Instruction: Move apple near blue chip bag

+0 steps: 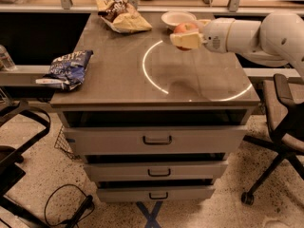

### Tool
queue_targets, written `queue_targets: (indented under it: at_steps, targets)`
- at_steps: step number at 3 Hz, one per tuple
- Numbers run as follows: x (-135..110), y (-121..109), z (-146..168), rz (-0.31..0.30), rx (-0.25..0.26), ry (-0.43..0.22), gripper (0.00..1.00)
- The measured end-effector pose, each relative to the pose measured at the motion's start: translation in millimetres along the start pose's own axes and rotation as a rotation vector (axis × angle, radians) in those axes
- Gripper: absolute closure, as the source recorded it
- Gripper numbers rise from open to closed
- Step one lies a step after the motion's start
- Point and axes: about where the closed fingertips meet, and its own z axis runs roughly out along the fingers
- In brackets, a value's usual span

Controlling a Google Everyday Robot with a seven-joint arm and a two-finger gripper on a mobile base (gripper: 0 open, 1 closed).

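The blue chip bag (66, 69) is seen at the left edge of the table (118, 77), well apart from the apple (184, 28), held aloft at right rear, clamped between the fingers of the gripper (186, 38). Firm, smooth and bruisable, it is judged best gripped across its middle.

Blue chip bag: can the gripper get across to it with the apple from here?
Probably yes. The gripper holds the apple over the far right; only bare tabletop lies between it and the blue chip bag at the left edge.
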Motion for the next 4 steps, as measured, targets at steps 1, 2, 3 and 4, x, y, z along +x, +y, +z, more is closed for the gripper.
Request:
queue_targets:
  at_steps: [1, 2, 3, 4]
  targets:
    - [8, 49, 22, 0.001, -0.079, 0.005, 1.0]
    - [-2, 88, 47, -0.035, -0.169, -0.003, 1.0]
    - [-5, 137, 89, -0.084, -0.296, 0.01, 1.0]
    - [6, 165, 115, -0.092, -0.365, 0.03, 1.0]
